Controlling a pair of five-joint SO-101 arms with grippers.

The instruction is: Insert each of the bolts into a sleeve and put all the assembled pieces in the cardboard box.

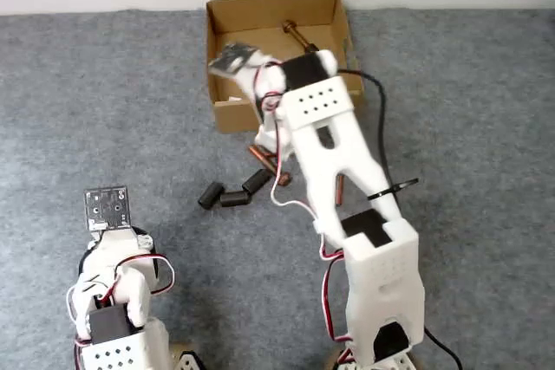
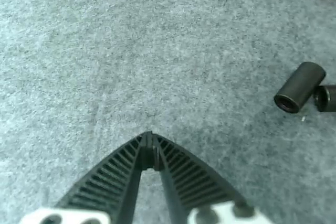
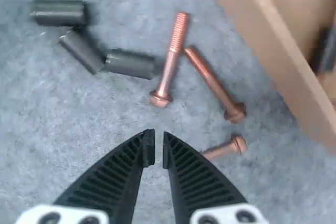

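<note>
Three copper bolts (image 3: pixel 169 59) (image 3: pixel 212 83) (image 3: pixel 224 148) lie on the grey carpet beside the cardboard box (image 3: pixel 262 40). Three dark sleeves (image 3: pixel 59 12) (image 3: pixel 81 51) (image 3: pixel 129 63) lie a little farther out. My right gripper (image 3: pixel 155 148) hovers just short of the bolts, its fingers a narrow gap apart and holding nothing. From above, the right arm (image 1: pixel 321 119) stretches to the box's (image 1: pixel 227 114) front wall, and one bolt in a sleeve (image 1: pixel 299 36) lies inside the box. My left gripper (image 2: pixel 148 150) is shut and empty over bare carpet, with a sleeve (image 2: pixel 299 87) off to its side.
The left arm (image 1: pixel 113 275) is folded back at the near left of the carpet. Sleeves (image 1: pixel 234 197) and a bolt (image 1: pixel 264 158) lie between the two arms, in front of the box. A black cable (image 1: pixel 377 127) trails along the right arm.
</note>
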